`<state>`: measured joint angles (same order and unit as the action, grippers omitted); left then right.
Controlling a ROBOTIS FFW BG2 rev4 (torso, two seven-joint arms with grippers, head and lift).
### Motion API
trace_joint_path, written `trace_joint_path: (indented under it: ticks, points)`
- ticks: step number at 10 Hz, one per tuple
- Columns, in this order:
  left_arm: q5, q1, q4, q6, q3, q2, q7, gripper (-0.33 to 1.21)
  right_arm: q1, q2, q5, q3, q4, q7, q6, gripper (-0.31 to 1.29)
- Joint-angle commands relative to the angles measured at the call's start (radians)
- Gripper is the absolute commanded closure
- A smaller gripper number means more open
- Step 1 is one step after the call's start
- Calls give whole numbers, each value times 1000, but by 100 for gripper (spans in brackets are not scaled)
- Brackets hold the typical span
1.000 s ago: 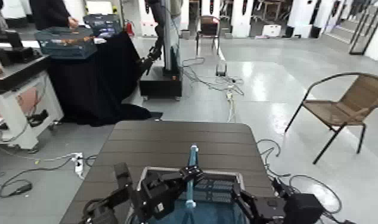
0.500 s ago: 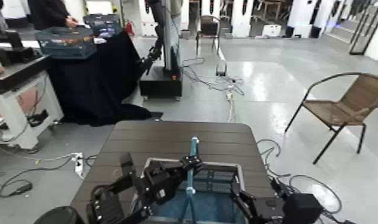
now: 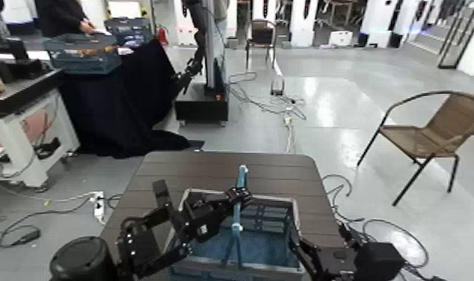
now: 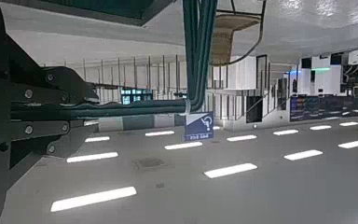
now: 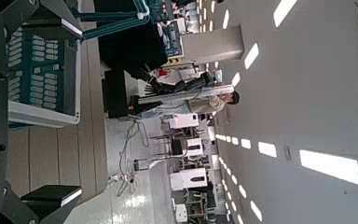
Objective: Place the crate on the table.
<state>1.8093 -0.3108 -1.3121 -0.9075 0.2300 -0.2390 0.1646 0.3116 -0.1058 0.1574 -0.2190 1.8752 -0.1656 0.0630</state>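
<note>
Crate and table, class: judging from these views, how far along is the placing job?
Done: the crate is over the table, seemingly resting on its near half. In hand: the left hand is at the handle, while the right hand is at the crate's near right corner. Left: both hands must let go and pull clear. Whether the crate bears fully on the slats cannot be told.

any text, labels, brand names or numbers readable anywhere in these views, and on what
None can be read.
Small blue sign hanging from the ceiling in the left wrist view: a pale symbol and a line of text, too small to read.
Blue-grey lattice plastic crate, dark brown slatted table, left gripper: no visible markings.
</note>
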Motion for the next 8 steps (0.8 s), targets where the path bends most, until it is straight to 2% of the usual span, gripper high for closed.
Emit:
trace_joint_path:
  ticks: [1, 5, 8]
  points:
    - [-31, -51, 74, 15, 15, -3, 29, 120, -3, -3, 7, -3, -4, 0, 6, 13]
    - [-107, -119, 189, 16, 37, -3, 104, 120, -11, -8, 16, -10, -8, 1, 9, 13]
    - [-128, -145, 235, 18, 38, -3, 122, 120, -14, -11, 19, -11, -10, 1, 9, 13]
